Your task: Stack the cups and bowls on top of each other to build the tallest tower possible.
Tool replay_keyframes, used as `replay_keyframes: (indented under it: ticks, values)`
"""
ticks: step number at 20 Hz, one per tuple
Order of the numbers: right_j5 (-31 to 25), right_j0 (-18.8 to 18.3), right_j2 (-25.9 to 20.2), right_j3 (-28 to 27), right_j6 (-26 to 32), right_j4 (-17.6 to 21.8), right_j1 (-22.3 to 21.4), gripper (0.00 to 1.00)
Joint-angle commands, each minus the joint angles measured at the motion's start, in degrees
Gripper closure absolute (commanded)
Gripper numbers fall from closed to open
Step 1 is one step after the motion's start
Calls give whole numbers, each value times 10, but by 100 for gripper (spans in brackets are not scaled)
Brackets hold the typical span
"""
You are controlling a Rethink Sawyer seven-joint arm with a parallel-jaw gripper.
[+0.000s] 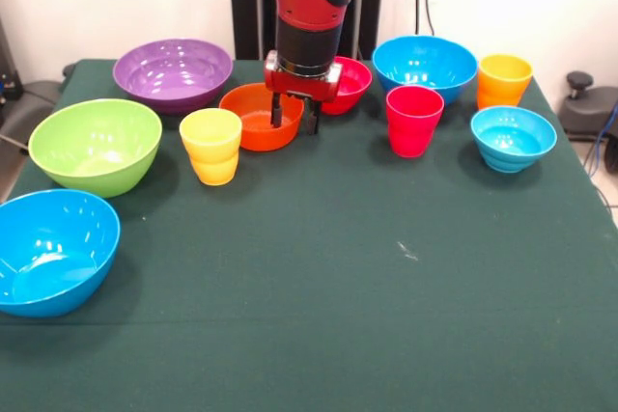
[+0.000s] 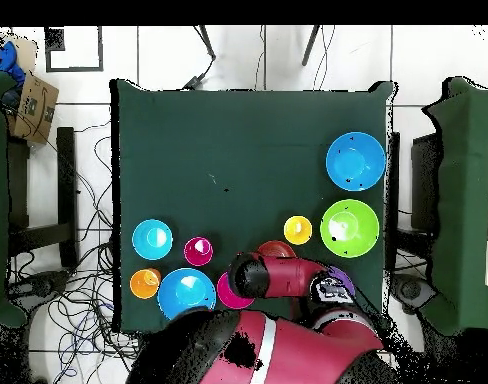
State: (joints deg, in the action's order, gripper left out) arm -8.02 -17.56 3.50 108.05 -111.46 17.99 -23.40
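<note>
My gripper [image 1: 294,113] hangs open over the right rim of the orange bowl [image 1: 253,119], one finger inside it and the other outside, beside the small red bowl [image 1: 352,82]. In front stands the yellow cup [image 1: 210,146]. Left of it are the purple bowl [image 1: 174,72], the lime green bowl [image 1: 95,145] and a blue bowl [image 1: 53,250]. On the right stand the red-pink cup [image 1: 413,120], another blue bowl [image 1: 425,67], the orange cup [image 1: 503,80] and the light blue bowl [image 1: 513,138]. No tower is in view; each piece stands singly.
Everything rests on a dark green cloth-covered table [image 1: 319,315]. In the overhead view the arm [image 2: 278,275] covers the gripper, part of the orange bowl [image 2: 276,247] and most of the purple bowl [image 2: 342,277]. Cables lie on the floor around the table.
</note>
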Motion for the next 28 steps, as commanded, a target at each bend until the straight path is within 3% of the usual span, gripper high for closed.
replay_keyframes:
  ticks: [1, 7, 14, 28]
  values:
    - [70, -4, -55, -24, -59, 12, 48, 0]
    - [68, -9, -63, -16, -62, 6, 38, 0]
    - [40, -30, -126, -28, -62, -23, 18, 0]
    - [54, -18, -137, -33, -84, -41, 20, 0]
